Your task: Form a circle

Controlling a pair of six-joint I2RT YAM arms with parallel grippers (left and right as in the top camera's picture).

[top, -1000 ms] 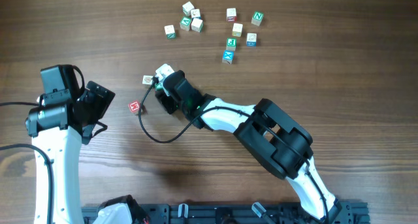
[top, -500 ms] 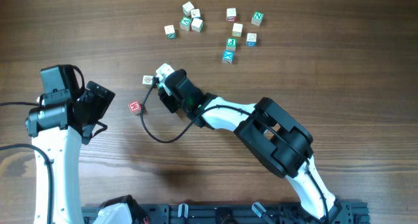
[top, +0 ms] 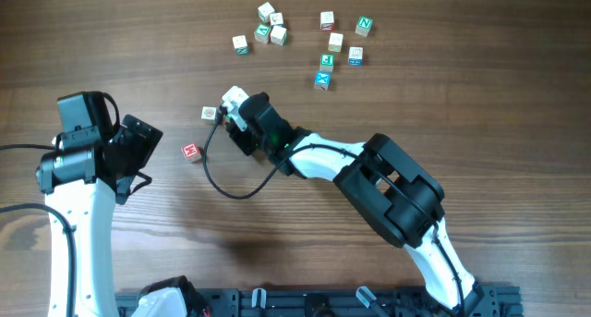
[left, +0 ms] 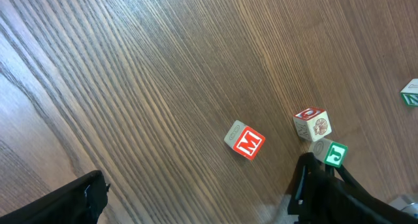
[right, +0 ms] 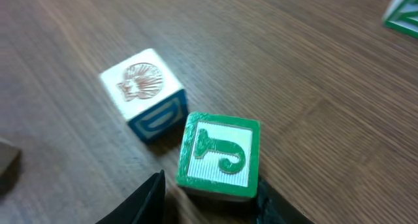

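Observation:
The circle's pieces are small letter cubes, and no ring shows. My right gripper (top: 236,106) (right: 212,194) is closing on a green J cube (right: 220,155) (left: 335,153), one finger at each side. Just left of it sits a cube with a shell face and a blue D (right: 142,93) (top: 210,114) (left: 312,123). A red M cube (top: 191,152) (left: 245,140) lies alone, farther toward the left arm. My left gripper (top: 137,151) (left: 199,201) hangs open over bare wood, short of the M cube.
Several more cubes lie scattered at the table's far side in two loose groups (top: 268,30) (top: 337,44). A black cable (top: 217,183) loops on the wood below the right gripper. One green-edged cube (right: 401,15) shows at the right wrist view's top corner.
My right gripper's fingers have come in on the green J cube, and it has shifted slightly up and right. The left arm has not moved.

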